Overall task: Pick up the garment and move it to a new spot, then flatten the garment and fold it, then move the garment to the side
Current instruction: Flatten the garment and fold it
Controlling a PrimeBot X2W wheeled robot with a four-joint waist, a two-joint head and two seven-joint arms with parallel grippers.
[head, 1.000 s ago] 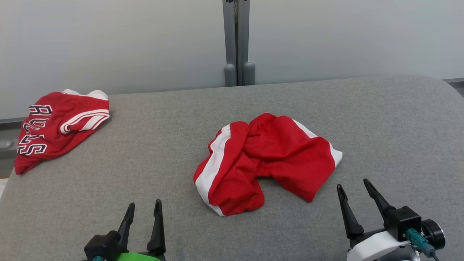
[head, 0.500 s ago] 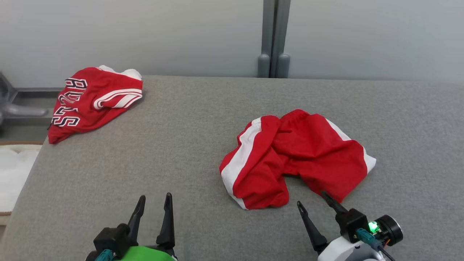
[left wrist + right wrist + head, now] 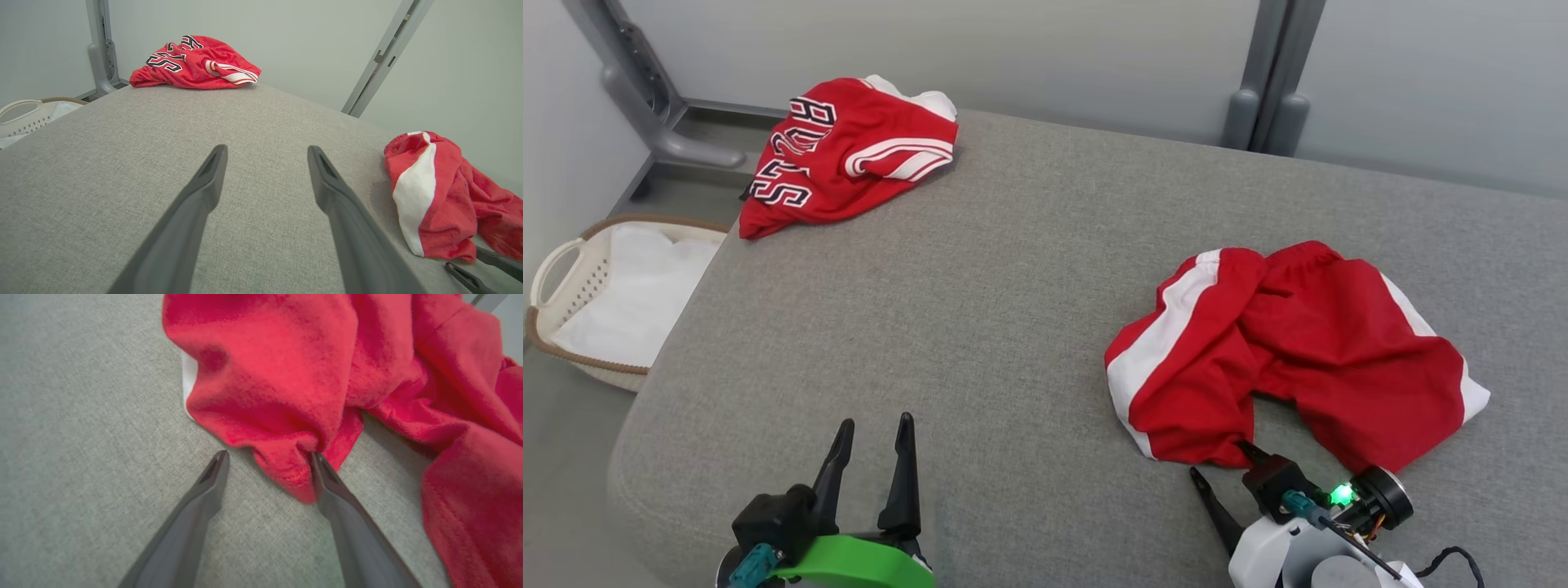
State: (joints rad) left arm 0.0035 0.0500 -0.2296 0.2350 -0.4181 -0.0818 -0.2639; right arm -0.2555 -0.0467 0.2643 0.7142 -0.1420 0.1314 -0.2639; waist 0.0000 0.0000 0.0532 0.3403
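Note:
The garment (image 3: 1298, 351) is a pair of red shorts with white side stripes, lying crumpled on the grey padded table (image 3: 980, 286), right of middle. My right gripper (image 3: 1217, 459) stands open at its near hem. In the right wrist view a fold of the garment (image 3: 286, 375) lies between the tips of my right gripper (image 3: 269, 454), and the right-hand finger touches the cloth. My left gripper (image 3: 876, 420) is open and empty over bare table, well left of the garment. The left wrist view has my left gripper (image 3: 267, 147) at its middle, the garment (image 3: 441, 196) at right, and my right gripper (image 3: 463, 258) below it.
A second red garment, a jersey (image 3: 849, 155) with lettering, lies at the table's far left corner, as the left wrist view also shows the jersey (image 3: 196, 63). A white laundry basket (image 3: 556, 269) sits on the floor off the table's left edge. A grey post (image 3: 1270, 82) stands behind.
The head camera has swung left, bringing the basket into view. My right gripper has moved left and forward, from beside the garment's right leg to its near hem. The left gripper has moved a little, staying open.

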